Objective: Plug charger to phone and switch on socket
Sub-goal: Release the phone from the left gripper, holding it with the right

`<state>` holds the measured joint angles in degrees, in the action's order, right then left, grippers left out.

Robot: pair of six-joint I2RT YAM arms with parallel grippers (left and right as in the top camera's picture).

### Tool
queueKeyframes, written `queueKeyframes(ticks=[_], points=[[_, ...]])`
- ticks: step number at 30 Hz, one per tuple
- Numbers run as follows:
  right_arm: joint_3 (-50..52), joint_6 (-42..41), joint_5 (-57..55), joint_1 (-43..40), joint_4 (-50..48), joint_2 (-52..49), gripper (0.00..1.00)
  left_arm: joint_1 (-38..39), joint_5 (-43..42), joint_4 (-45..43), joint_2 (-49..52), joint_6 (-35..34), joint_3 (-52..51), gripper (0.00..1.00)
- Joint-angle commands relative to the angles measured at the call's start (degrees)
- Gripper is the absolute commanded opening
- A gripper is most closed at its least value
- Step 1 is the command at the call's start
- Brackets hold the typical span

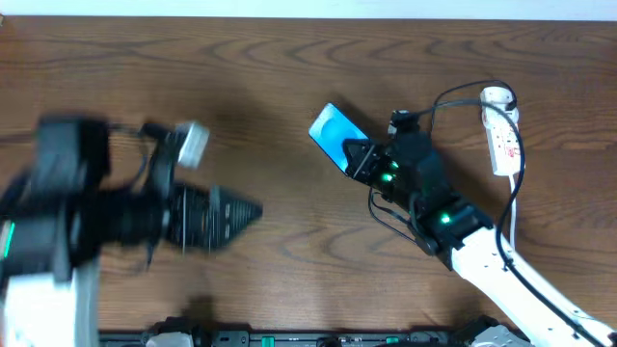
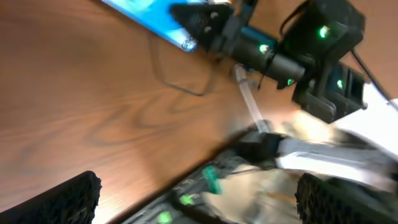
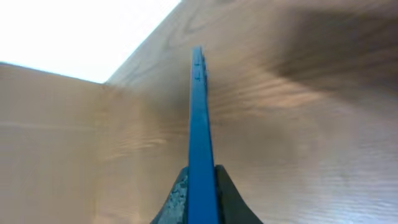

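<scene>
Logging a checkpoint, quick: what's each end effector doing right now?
Left end effector: open, holding nothing.
Right end effector: closed on the phone, gripping it by its thin edge.
</scene>
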<state>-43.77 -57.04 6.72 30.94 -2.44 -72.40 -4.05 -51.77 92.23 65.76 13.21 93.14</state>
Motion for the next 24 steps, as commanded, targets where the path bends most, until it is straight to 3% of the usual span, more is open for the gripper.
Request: queueKeyframes(ticks=[1,5,11,13,17,24], points=[[8.9,0.2,16.2,-4.3,-17.4,0.2,0.01,-0.1,16.3,1.4,-13.5,-7.4,-0.7,1.00],[17.3,-5.7,18.7,-9.2,-35.0,-1.6,0.01,-0.1,27.4,-3.3,-29.9,-21.8,-5.5,1.00],[18.7,-8.3,21.8,-11.4,-38.1,-3.6,0.01,-0.1,39.3,-16.7,-43.8,-38.4,-20.9,1.00],[18.7,-8.3,23.3,-11.4,-39.1,-3.6,0.01,-0.1,39.8,-21.7,-45.8,-41.5,-27.4,1.00],[18.7,-8.3,25.1,-11.4,-40.0,-3.6,0.01,-0.1,37.1,-35.4,-45.8,-50.1,-42.8,0.99],[18.7,-8.3,25.4,-11.4,-40.0,-3.6,0.01,0.0,15.9,-84.0,-35.3,-75.8,-71.1,0.98]])
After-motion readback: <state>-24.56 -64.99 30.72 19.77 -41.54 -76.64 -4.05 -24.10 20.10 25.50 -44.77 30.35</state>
